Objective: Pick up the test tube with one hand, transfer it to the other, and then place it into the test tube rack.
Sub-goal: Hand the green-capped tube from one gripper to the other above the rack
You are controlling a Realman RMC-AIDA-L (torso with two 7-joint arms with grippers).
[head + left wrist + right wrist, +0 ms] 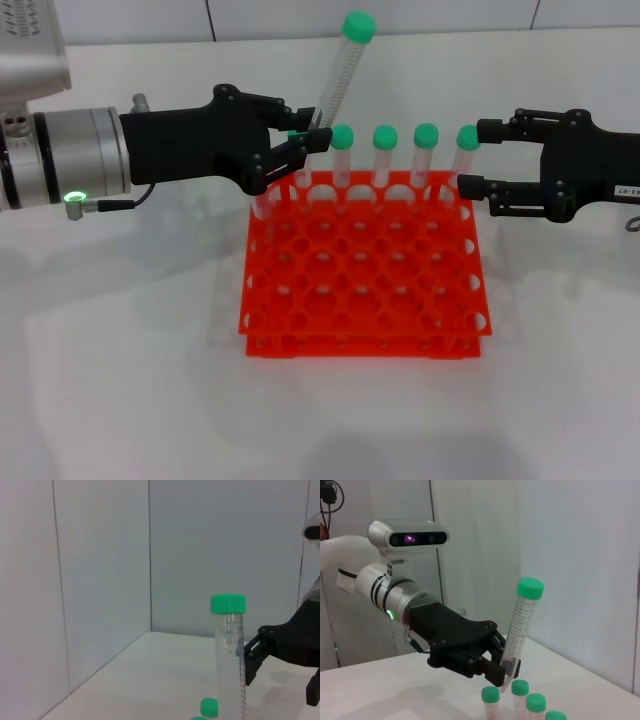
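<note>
My left gripper, unlabelled, with a green light on its wrist, is shut on the lower end of a clear test tube with a green cap. It holds the tube tilted above the back left of the orange-red rack. The right wrist view shows this gripper and the tube; the left wrist view shows the tube upright. My right gripper, with a white label, is open at the rack's back right corner, level with the rightmost cap. It also shows in the left wrist view.
Several other green-capped tubes stand in the rack's back row, and one tube is partly hidden behind my left gripper. The rack stands on a white table with a white wall behind.
</note>
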